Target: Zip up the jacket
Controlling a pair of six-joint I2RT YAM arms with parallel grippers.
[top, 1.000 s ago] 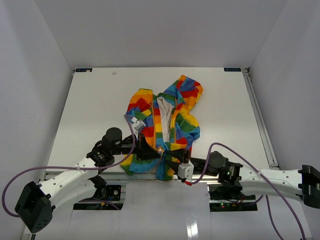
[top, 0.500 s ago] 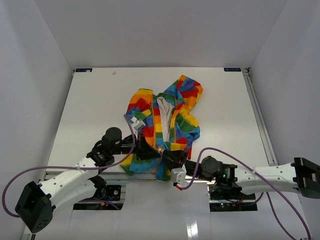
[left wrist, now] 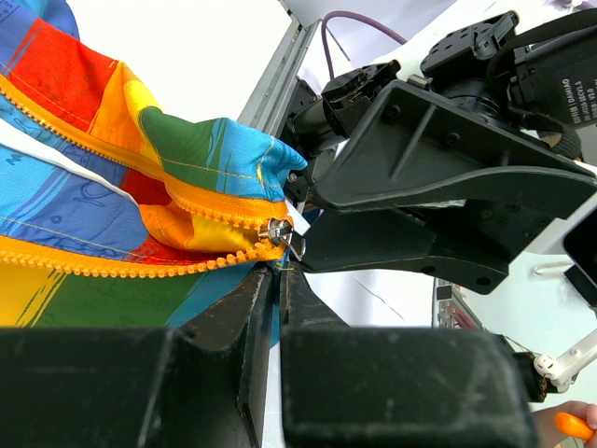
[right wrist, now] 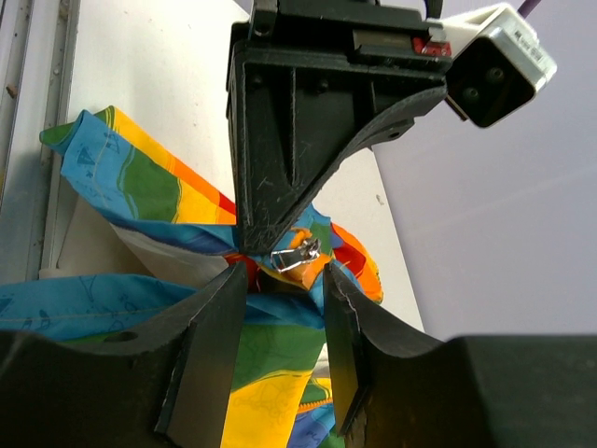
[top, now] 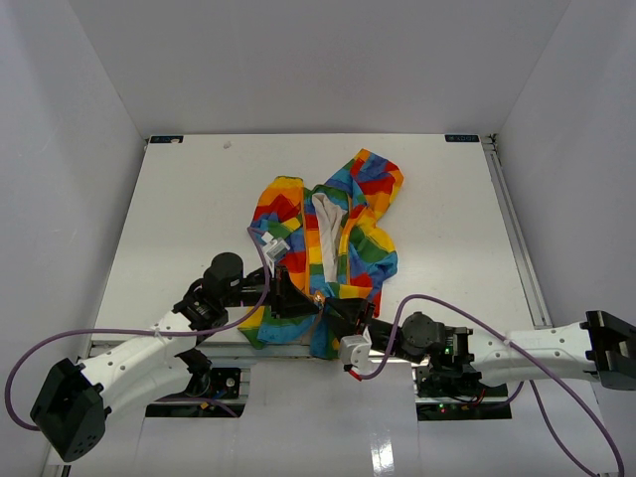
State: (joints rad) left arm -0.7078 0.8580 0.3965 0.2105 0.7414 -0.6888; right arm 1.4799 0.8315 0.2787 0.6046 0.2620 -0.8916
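Observation:
The rainbow patchwork jacket [top: 333, 224] lies on the table, front open, white lining showing. Its lower hem is bunched at the near edge. My left gripper [top: 296, 300] is shut on a thin blue fold of the jacket's bottom hem [left wrist: 266, 280], just below the silver zipper pull [left wrist: 284, 235] on the yellow zipper [left wrist: 112, 263]. My right gripper [top: 340, 314] faces it from the other side. In the right wrist view its jaws stand open around the zipper pull [right wrist: 297, 255], with the right gripper [right wrist: 283, 273] not touching it. The left gripper [right wrist: 308, 121] is right behind the pull.
The white table [top: 179, 209] is enclosed by white walls, with a metal rail [top: 517, 238] along its right side. Purple cables [top: 119, 333] trail from both arms at the near edge. The two grippers are almost touching over the hem.
My right arm has turned its gripper slightly at the zipper pull. In the last half second it barely moved. My left gripper has stayed put on the hem.

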